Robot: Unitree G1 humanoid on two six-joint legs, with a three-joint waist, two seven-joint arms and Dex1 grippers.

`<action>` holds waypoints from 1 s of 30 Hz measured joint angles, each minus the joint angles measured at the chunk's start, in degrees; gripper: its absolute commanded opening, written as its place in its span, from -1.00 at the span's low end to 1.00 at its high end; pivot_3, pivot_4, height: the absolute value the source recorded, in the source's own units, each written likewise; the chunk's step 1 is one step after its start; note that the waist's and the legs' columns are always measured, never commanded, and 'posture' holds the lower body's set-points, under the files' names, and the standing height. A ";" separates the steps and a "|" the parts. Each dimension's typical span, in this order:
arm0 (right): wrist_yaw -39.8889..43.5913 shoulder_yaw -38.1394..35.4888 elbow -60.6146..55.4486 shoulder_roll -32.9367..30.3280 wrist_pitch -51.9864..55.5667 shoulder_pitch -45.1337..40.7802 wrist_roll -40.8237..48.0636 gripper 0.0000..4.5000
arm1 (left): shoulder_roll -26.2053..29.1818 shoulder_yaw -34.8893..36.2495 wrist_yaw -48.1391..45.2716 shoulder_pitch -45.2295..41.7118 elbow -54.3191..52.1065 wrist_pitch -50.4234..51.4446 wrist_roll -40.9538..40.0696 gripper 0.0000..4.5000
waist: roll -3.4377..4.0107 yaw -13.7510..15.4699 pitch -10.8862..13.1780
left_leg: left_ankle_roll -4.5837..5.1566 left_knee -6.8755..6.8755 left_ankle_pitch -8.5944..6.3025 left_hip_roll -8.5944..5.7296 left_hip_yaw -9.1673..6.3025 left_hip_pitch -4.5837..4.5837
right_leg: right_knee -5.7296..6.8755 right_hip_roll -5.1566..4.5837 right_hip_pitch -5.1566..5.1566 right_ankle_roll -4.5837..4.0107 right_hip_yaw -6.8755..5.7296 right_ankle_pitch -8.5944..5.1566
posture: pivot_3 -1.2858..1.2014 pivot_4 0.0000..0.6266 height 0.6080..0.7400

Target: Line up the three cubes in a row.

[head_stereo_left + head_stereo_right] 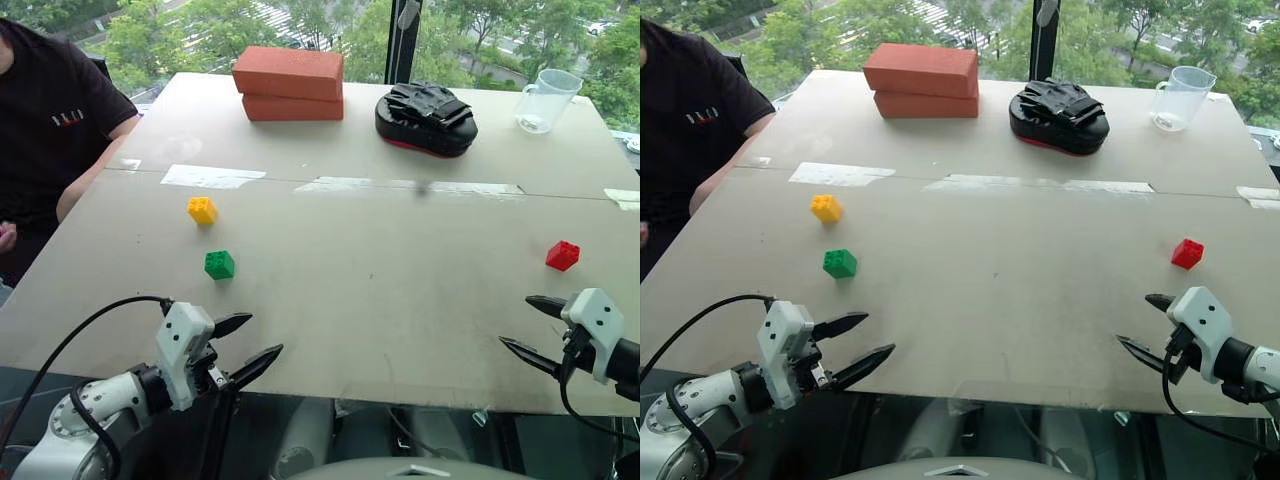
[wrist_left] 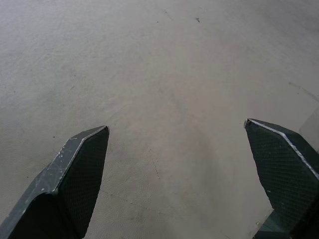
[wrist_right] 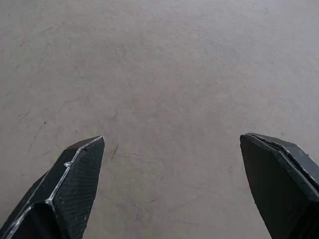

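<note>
Three small studded cubes lie apart on the grey table (image 1: 380, 270). The yellow cube (image 1: 202, 210) sits left of centre, with the green cube (image 1: 219, 264) just in front of it. Far to the right lies the red cube (image 1: 562, 255). My left gripper (image 1: 262, 338) hovers open at the table's near edge, in front of the green cube and apart from it. At the near right, my right gripper (image 1: 518, 322) is open too, in front of the red cube, holding nothing. Both wrist views show spread fingers (image 2: 82, 164) (image 3: 75, 169) over bare tabletop.
Two large orange-red bricks (image 1: 289, 83) are stacked at the back. A black padded object (image 1: 427, 118) lies beside them and a clear measuring cup (image 1: 545, 100) stands at the back right. A person in a black shirt (image 1: 45, 130) sits at the table's left side.
</note>
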 measured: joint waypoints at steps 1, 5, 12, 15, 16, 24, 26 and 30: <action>0.00 0.00 0.00 0.00 0.00 0.00 0.00 1.00 | 0.00 0.00 0.00 0.00 0.00 0.00 0.00 0.97 | 0.00 0.01 0.00 | 0.01 0.00 -0.01 0.00 0.01 0.00 | -0.01 0.00 0.00 0.00 0.00 0.00 | 0.03 -0.52 1.00; -7.97 0.75 0.90 6.70 0.68 -6.92 -1.26 1.00 | -1.69 -0.80 3.02 -7.70 0.12 2.56 -3.41 0.97 | -0.02 0.06 -0.02 | 0.01 0.07 -0.03 0.03 -0.04 -0.01 | -0.06 0.02 0.01 0.00 -0.13 0.02 | 0.03 -0.52 1.00; -31.40 2.48 -3.18 9.66 23.73 -22.99 -10.22 1.00 | 1.91 -6.21 2.51 -18.04 -3.97 6.79 -8.52 0.97 | -0.03 0.14 -0.05 | 0.01 0.22 -0.03 -0.03 0.06 -0.08 | -0.03 0.01 -0.02 -0.39 -0.14 0.31 | 0.03 -0.52 1.00; -37.22 1.64 -3.07 12.14 34.90 -30.78 -10.78 1.00 | 5.02 -8.09 0.04 -22.12 -6.04 7.23 -9.85 0.97 | -0.02 0.08 -0.04 | 0.07 0.19 0.00 -0.03 0.06 -0.05 | -0.01 0.05 0.00 -0.42 -0.14 0.32 | 0.03 -0.52 1.00; -39.29 0.70 -1.93 13.57 39.06 -33.82 -11.08 1.00 | 5.71 -8.92 -0.51 -24.07 -6.06 7.72 -10.49 0.97 | -0.02 0.05 -0.04 | 0.13 0.20 0.04 -0.02 0.06 -0.04 | 0.00 0.08 0.01 -0.42 -0.14 0.33 | 0.03 -0.52 1.00; -48.87 -6.06 6.63 21.65 63.71 -50.24 -13.09 0.81 | 7.77 -11.71 -2.45 -29.94 -6.15 9.20 -12.86 1.00 | 0.03 -0.33 -0.01 | 0.24 0.20 0.09 -0.04 0.22 -0.03 | 0.11 0.16 -0.02 -0.41 -0.05 0.34 | 0.03 -0.52 1.00; -49.64 -6.76 8.41 21.99 65.41 -51.43 -13.62 0.64 | 7.77 -11.85 -2.35 -29.91 -6.22 9.19 -12.86 1.00 | 0.04 -0.30 0.00 | 0.25 0.22 0.09 -0.04 0.22 0.00 | 0.18 0.15 -0.01 -0.42 -0.06 0.34 | 0.03 -0.52 1.00; -50.20 -7.00 11.02 22.03 66.33 -51.94 -14.29 -0.13 | 7.73 -11.84 -1.87 -28.93 -6.23 9.15 -12.86 1.00 | 0.04 -0.16 0.00 | 0.26 0.26 0.09 -0.05 0.22 0.01 | 0.23 0.17 -0.01 -0.42 -0.06 0.34 | 0.03 -0.52 1.00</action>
